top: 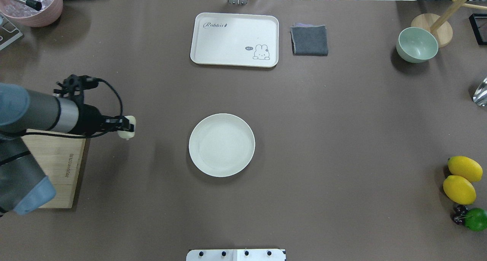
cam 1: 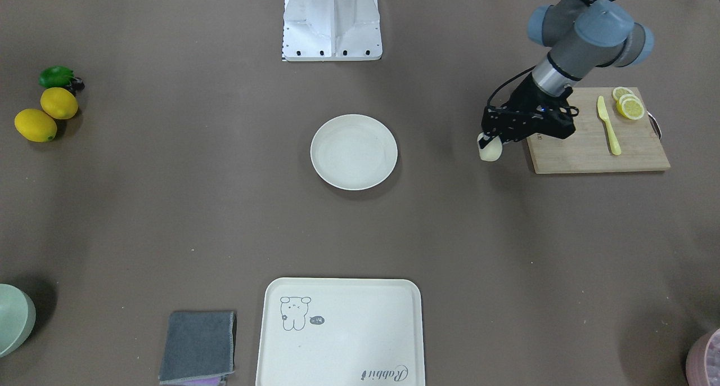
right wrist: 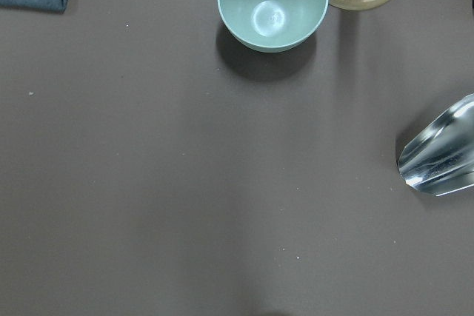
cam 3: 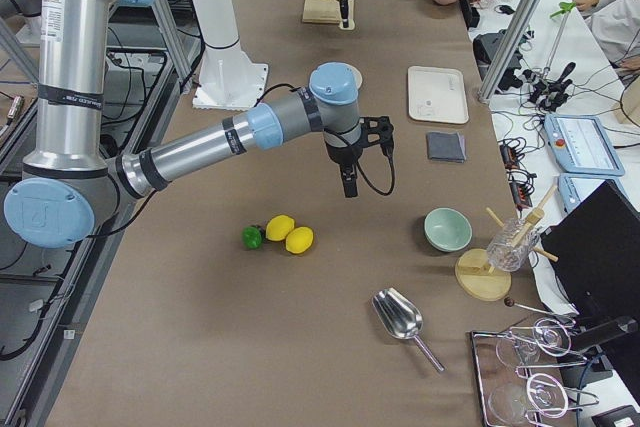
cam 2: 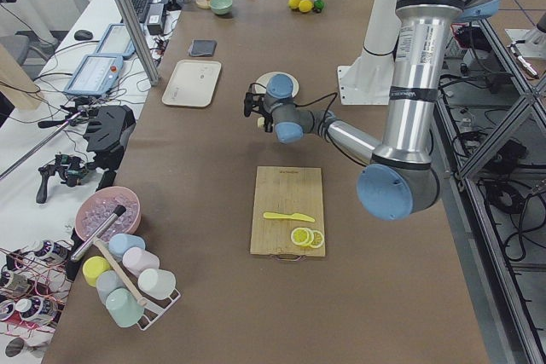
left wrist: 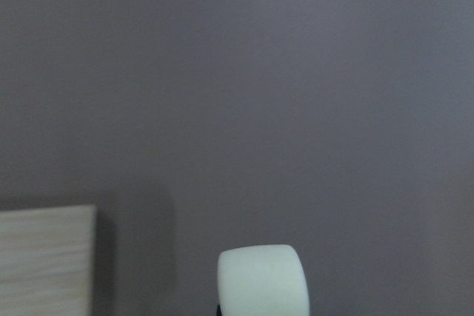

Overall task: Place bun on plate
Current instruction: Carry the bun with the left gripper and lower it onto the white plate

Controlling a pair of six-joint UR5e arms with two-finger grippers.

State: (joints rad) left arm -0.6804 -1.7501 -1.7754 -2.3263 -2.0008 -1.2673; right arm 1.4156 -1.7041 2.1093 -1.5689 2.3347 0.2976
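The bun (cam 1: 493,153) is a small pale cream lump held just off the table in my left gripper (cam 1: 487,144), which is shut on it. From overhead the bun (top: 128,134) hangs at the left gripper (top: 126,128), well to the left of the plate (top: 222,145). The round cream plate (cam 1: 354,151) sits empty at the table's middle. The left wrist view shows the bun (left wrist: 263,280) low in frame over bare brown table. My right gripper (cam 3: 349,185) shows only in the exterior right view, hanging over the table, and I cannot tell whether it is open or shut.
A wooden cutting board (cam 1: 590,147) with a yellow knife (cam 1: 608,126) and lemon slices (cam 1: 628,104) lies just beside the left gripper. A printed tray (top: 234,39), grey cloth (top: 309,40), green bowl (top: 417,45), whole lemons (top: 460,179) and a metal scoop (right wrist: 441,157) ring the table.
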